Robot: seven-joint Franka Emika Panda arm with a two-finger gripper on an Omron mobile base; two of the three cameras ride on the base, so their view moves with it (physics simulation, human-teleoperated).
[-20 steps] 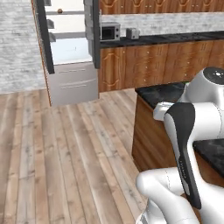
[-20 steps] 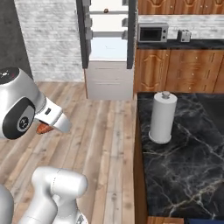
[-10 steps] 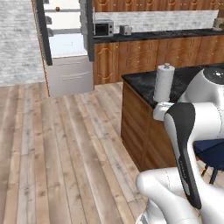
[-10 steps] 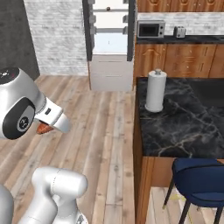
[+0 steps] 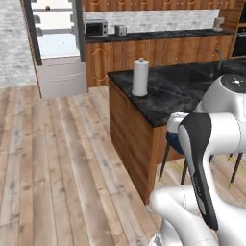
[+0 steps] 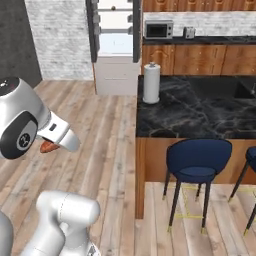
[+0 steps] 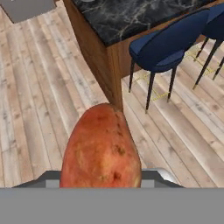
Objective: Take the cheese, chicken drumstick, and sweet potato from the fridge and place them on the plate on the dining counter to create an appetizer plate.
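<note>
The sweet potato (image 7: 101, 148), a reddish-orange oval, stands upright right in front of the hand camera and hides the fingertips. In the right base view a tip of the sweet potato (image 6: 47, 146) pokes out beneath the hand, where my gripper (image 6: 52, 143) is shut on it, above the wooden floor. The dining counter (image 6: 200, 107) (image 5: 168, 91) (image 7: 131, 17) is a black marble top to the right. The fridge (image 5: 57, 43) (image 6: 115, 45) stands open at the far wall. The plate and the cheese are out of view; the chicken drumstick is on the fridge's upper shelf.
A white paper towel roll (image 5: 140, 77) (image 6: 151, 82) stands on the counter's far end. Blue stools (image 6: 196, 160) (image 7: 168, 41) line the counter's near side. A microwave (image 6: 159, 30) sits on the back wall counter. Open wooden floor (image 5: 57, 158) lies to the left.
The base has moved, so both base views shifted: the fridge has drawn back and the dining counter's end and blue stools have come into view. The sweet potato stays gripped.
</note>
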